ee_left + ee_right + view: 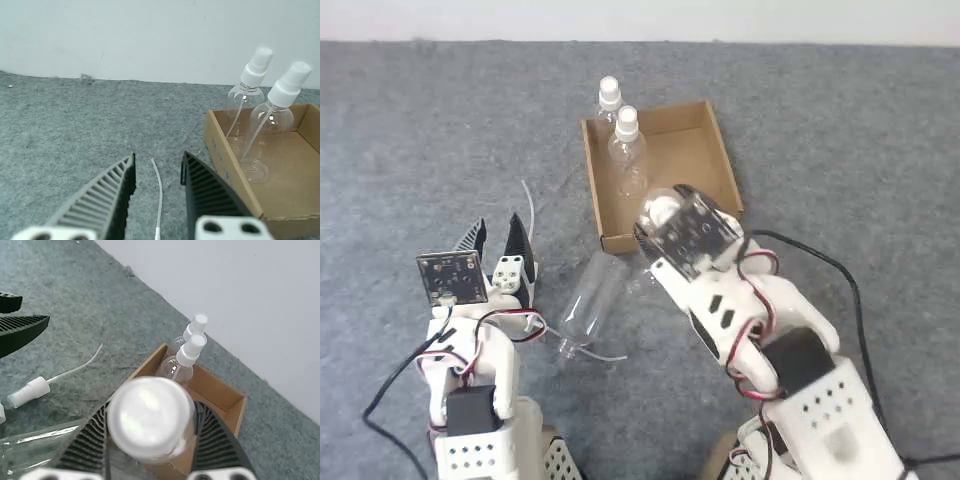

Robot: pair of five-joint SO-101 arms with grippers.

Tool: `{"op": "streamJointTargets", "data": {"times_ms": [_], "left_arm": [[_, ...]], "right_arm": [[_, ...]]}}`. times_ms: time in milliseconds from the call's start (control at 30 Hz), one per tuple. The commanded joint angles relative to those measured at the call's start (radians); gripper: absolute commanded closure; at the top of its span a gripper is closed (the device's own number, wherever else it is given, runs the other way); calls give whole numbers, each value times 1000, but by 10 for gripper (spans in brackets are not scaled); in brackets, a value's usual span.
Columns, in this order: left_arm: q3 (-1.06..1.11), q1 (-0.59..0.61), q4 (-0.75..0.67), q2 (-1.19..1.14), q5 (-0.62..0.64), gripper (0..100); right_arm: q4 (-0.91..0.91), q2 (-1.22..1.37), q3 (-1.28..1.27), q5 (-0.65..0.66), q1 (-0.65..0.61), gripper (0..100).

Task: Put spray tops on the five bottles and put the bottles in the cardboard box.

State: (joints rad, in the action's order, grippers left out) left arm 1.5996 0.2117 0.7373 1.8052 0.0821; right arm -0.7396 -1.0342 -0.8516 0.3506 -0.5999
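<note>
Grey carpet-like matting covers the bench, with a plain white wall along its far edge.

At the near left, my left claw is partly open and grips nothing. A loose white spray top with a thin dip tube lies on the matting just beyond it, and the tube runs between the two fingers. To its right, an uncapped clear plastic bottle lies on its side with its neck pointing toward the near edge.

Farther right sits the shallow brown cardboard box. Two clear bottles fitted with white spray tops stand upright in its far left corner, the nearer one just in front of the farther one.

My right claw is pinching a third clear bottle over the near left corner of the box. I see that bottle end-on and cannot tell whether it is capped.

I judge this to be the boxing step for the third bottle. Next I should lower it beside the standing pair without knocking them, then let go. After that the loose top needs a careful pinch, and the lying bottle needs steadying for capping.
</note>
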Motion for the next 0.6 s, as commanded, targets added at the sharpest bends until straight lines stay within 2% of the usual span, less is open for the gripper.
{"op": "streamJointTargets", "data": {"times_ms": [0, 167, 333, 567], "left_arm": [[-12, 3, -5, 17, 6, 859], [-12, 3, -5, 17, 3, 859], [-12, 3, -5, 17, 2, 859], [-12, 3, -5, 17, 0, 859]], "right_arm": [[28, 96, 126, 5, 12, 991], [28, 240, 224, 0, 12, 991], [28, 381, 324, -89, 12, 991], [30, 570, 471, -147, 12, 991]]}}
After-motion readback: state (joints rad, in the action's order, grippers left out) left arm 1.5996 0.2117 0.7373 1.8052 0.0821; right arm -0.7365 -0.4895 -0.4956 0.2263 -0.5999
